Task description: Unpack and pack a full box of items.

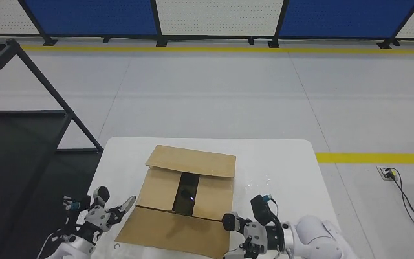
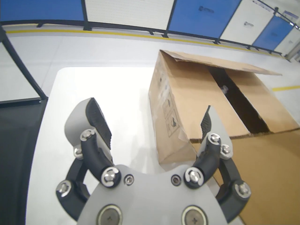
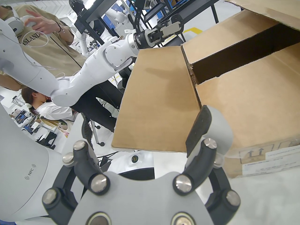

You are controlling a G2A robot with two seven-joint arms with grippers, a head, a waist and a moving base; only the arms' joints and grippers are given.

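Fingers (image 2: 98,118) of the left gripper (image 2: 151,108) stand spread wide with nothing between them, well above the white table (image 2: 93,83), just beside the near left corner of the cardboard box (image 2: 257,94). The right gripper (image 3: 143,127) is spread too and holds nothing; one pad (image 3: 199,127) shows plainly, close to the box's right side wall. Whether it touches the cardboard I cannot tell.

The right wrist view shows the outer near flap (image 3: 157,94) folded out past the table's near edge, with the left gripper (image 3: 168,28) beyond it. The left wrist view shows a small pale thing (image 2: 223,87) down in the dark slot between the two inner flaps; what it is I cannot tell.

From the top view, the box (image 1: 158,188) sits mid-table, its far flap (image 1: 191,160) raised and leaning over the opening, its near flap (image 1: 174,233) lying between the left gripper (image 1: 107,210) and the right gripper (image 1: 249,226). Bare table (image 1: 278,168) runs along the box's right side and behind it, with a narrower strip on the left. A black rack (image 1: 39,84) stands just off the table's left edge.
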